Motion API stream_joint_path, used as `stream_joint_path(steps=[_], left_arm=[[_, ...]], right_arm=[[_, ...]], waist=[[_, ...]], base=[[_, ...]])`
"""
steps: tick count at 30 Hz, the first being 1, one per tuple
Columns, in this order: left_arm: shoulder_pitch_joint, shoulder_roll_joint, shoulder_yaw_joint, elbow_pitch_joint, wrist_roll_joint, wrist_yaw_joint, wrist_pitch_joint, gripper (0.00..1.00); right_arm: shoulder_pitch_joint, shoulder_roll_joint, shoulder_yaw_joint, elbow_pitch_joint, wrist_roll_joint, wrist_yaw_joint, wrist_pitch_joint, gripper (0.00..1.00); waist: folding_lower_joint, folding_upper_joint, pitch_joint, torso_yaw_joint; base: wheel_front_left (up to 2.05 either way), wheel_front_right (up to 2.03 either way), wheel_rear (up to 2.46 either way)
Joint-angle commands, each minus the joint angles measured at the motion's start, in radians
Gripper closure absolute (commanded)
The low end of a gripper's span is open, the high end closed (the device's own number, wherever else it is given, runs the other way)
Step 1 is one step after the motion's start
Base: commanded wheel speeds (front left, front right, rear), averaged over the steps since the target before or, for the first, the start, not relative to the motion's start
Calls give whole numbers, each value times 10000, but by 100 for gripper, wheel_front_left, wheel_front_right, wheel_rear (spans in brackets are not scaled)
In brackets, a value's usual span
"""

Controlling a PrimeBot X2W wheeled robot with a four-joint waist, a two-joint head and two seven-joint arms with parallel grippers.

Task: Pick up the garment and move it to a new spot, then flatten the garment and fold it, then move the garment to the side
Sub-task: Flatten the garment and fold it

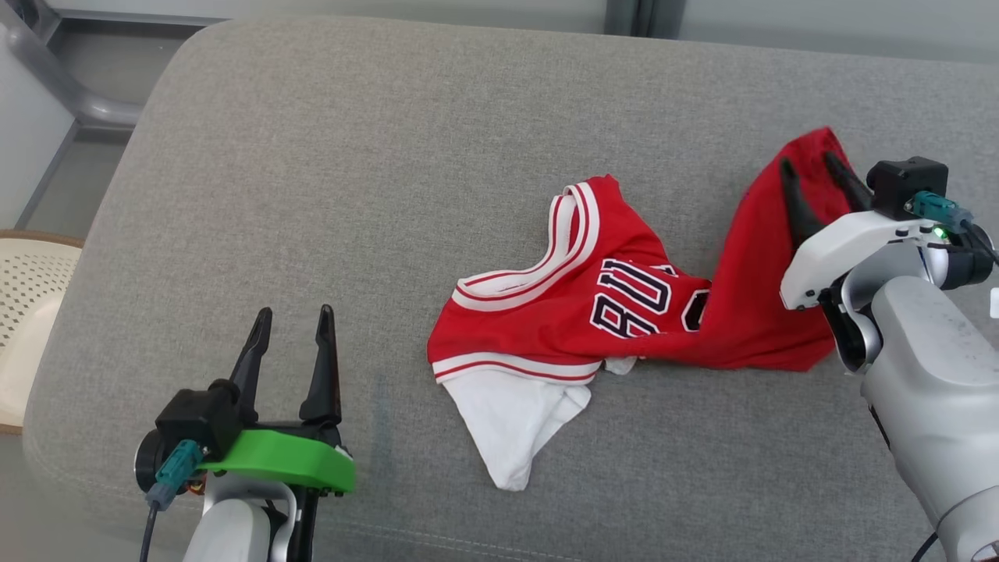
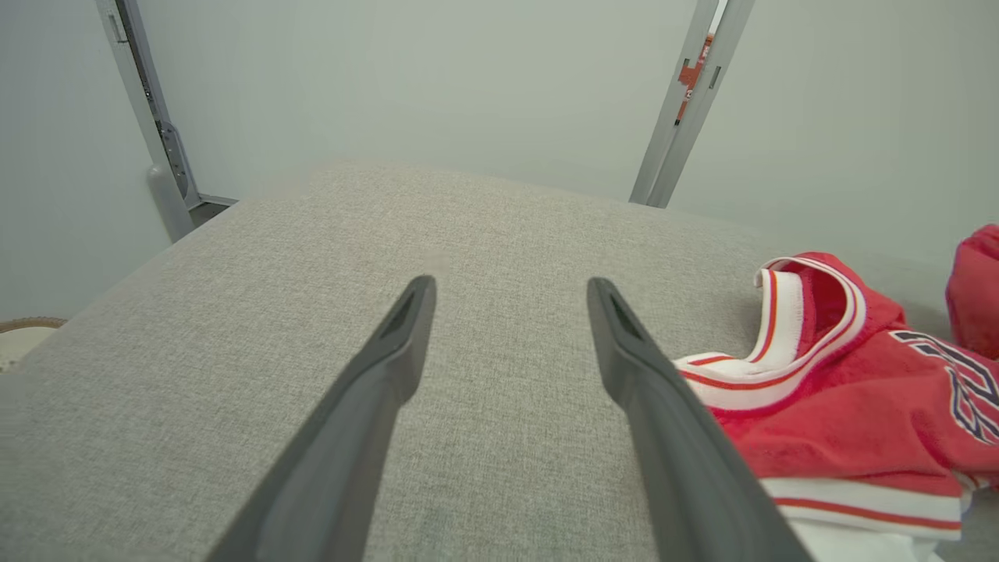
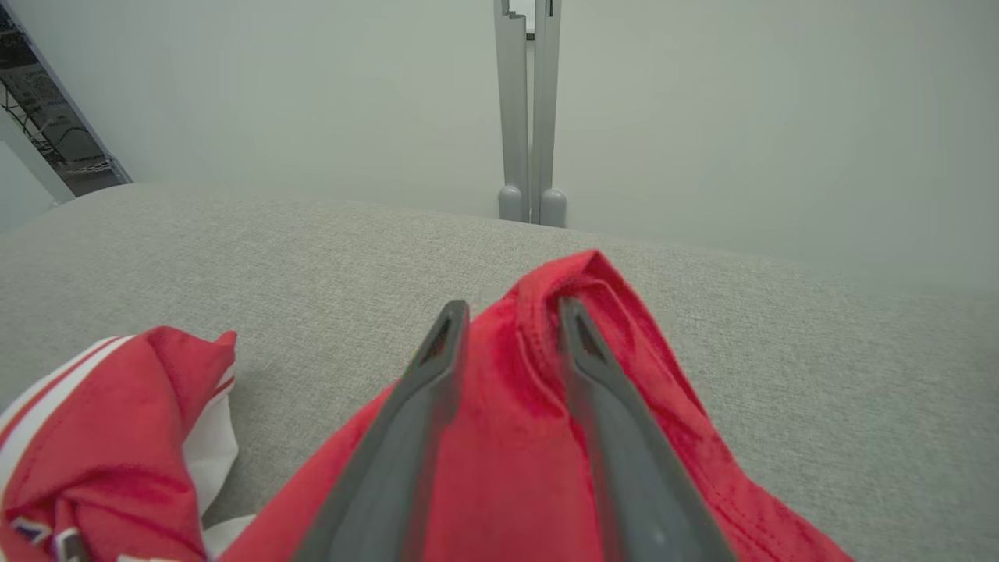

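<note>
A red sleeveless garment with white trim and dark lettering lies crumpled on the grey cushion, right of centre, its white lining spilling toward the front. Its right end rises in a peak around my right gripper. In the right wrist view that gripper has its fingers parted, and the garment's red cloth bunches between and around them. My left gripper stands open at the front left, well clear of the garment. The left wrist view shows the left gripper over bare cushion, the garment to its right.
A cream perforated seat stands off the cushion's left edge. Grey metal posts and a pale wall rise behind the cushion's far edge. Bare cushion stretches across the left half and the back.
</note>
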Motion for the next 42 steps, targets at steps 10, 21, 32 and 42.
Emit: stream_joint_path(steps=[10,21,32,42], left_arm=[[-11,20,411,-162,270,46,0,0],[-144,20,377,-180,368,-42,2,0],[-309,20,349,-176,388,-91,2,0],[-169,20,394,-25,376,-49,2,0]], right_arm=[[796,-658,413,26,781,-10,-344,0],[1440,-835,898,78,1642,-10,-346,0],[511,-778,1363,1052,1873,-10,-347,0],[332,-840,1993,1314,2051,-10,-342,100]], waist=[[0,0,-134,-701],[0,0,96,-866],[0,0,464,-601],[0,0,224,-641]], base=[[0,0,0],[0,0,0],[0,0,0],[0,0,0]])
